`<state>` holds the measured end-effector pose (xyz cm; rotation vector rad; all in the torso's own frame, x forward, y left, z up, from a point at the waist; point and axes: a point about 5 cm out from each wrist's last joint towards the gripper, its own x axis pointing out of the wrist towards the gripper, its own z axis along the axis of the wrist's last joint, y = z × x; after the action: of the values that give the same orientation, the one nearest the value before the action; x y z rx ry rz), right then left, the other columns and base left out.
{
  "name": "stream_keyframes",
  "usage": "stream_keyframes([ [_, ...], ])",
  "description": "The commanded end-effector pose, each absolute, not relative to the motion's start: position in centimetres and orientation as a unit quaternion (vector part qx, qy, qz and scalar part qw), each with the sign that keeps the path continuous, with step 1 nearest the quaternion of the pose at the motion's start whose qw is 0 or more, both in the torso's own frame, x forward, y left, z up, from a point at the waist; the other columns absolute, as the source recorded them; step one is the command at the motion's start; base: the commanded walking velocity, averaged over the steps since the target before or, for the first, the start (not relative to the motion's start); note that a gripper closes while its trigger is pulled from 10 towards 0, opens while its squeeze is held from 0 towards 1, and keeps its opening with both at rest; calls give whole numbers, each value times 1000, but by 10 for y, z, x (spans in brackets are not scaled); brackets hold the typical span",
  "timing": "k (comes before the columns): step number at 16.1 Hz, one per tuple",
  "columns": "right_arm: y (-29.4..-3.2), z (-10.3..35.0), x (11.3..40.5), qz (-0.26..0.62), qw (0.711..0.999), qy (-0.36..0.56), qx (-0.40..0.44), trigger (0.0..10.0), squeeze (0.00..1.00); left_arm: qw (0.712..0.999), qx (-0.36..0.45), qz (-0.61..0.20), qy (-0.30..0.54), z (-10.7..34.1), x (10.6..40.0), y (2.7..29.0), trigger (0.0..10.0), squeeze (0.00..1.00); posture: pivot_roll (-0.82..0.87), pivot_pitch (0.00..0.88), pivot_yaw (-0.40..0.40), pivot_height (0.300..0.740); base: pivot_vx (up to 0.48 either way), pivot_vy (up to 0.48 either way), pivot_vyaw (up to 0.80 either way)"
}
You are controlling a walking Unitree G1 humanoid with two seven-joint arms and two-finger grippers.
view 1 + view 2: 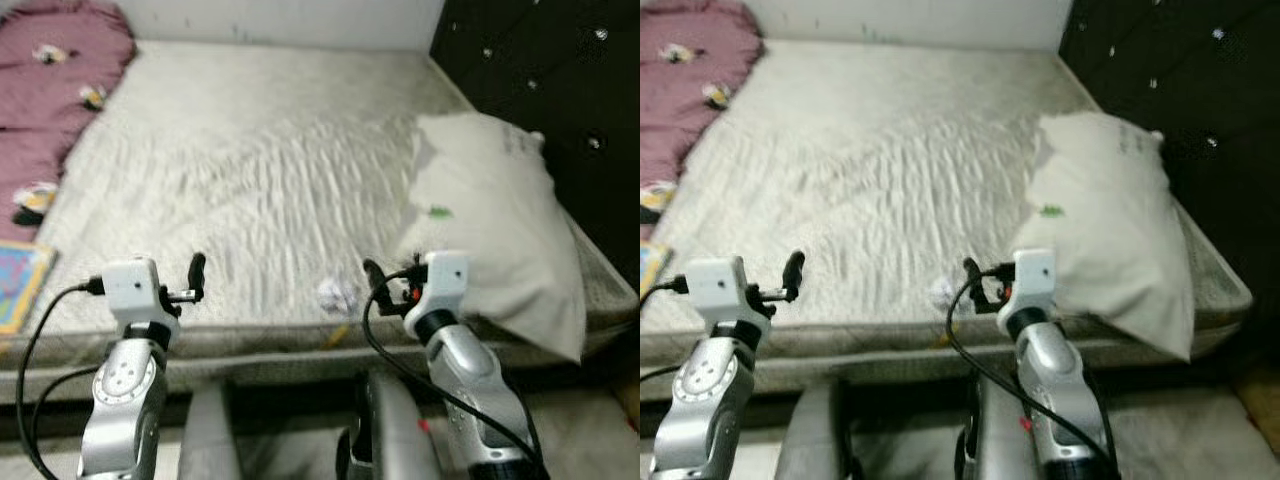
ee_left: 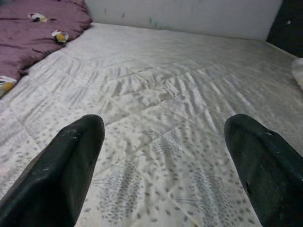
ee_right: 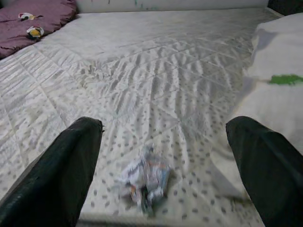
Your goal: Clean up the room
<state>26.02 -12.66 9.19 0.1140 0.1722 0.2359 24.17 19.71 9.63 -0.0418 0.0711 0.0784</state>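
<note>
**Wrapper on bed, both grippers spread**

While both arms reach forward at the near edge, the bed (image 1: 250,190) carries a maroon blanket (image 1: 50,90) far left and a white pillow (image 1: 500,220) right. Left gripper (image 2: 161,161) and right gripper (image 3: 163,161): fingers wide apart, holding nothing. Crumpled wrapper (image 3: 144,182) lies beyond the right fingers, beside the pillow.

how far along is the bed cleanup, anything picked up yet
Nothing looks picked up yet. The crumpled wrapper lies on the mattress near its front edge, with the open right claw lined up on it. The open left claw is empty. The grab and disposal remain.
</note>
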Motion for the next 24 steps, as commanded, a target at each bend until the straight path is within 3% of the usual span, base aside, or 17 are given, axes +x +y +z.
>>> stream_keyframes([
  [1, -127, 94, 264, 124, 987, 88, 51, 10000, 0, 999, -18, 36, 30, 101, 241, 194, 10000, 0, 54, 0, -49, 557, 0, 0, 0],
  [4, -119, 91, 264, 162, 980, 109, 42, 10000, 0, 999, 44, 22, 19, 102, 242, 203, 10000, 0, 57, 0, -50, 557, 0, 0, 0],
  [7, -109, 89, 265, 181, 976, 119, 34, 10000, 0, 999, 23, 29, 30, 105, 238, 213, 10000, 0, 90, 17, -54, 557, 0, 0, 800],
  [11, -89, 86, 284, 184, 975, 121, 42, 10000, 0, 998, 33, 25, 39, 106, 229, 217, 10000, 0, 104, 55, -43, 557, 0, 0, 0],
  [16, -66, 74, 289, 190, 972, 124, 67, 10000, 0, 998, 29, 23, 50, 107, 220, 214, 10000, 0, 134, 81, -23, 498, 0, 0, 0],
  [18, -60, 70, 293, 191, 971, 118, 78, 10000, 0, 998, 28, 28, 54, 106, 219, 216, 10000, 0, 150, 87, -21, 498, 0, 0, 0],
  [24, -65, 91, 314, 145, 986, 36, 67, 10000, 0, 996, 46, 47, 58, 115, 205, 225, 10000, 0, 172, 166, -26, 490, 0, 0, 0],
])
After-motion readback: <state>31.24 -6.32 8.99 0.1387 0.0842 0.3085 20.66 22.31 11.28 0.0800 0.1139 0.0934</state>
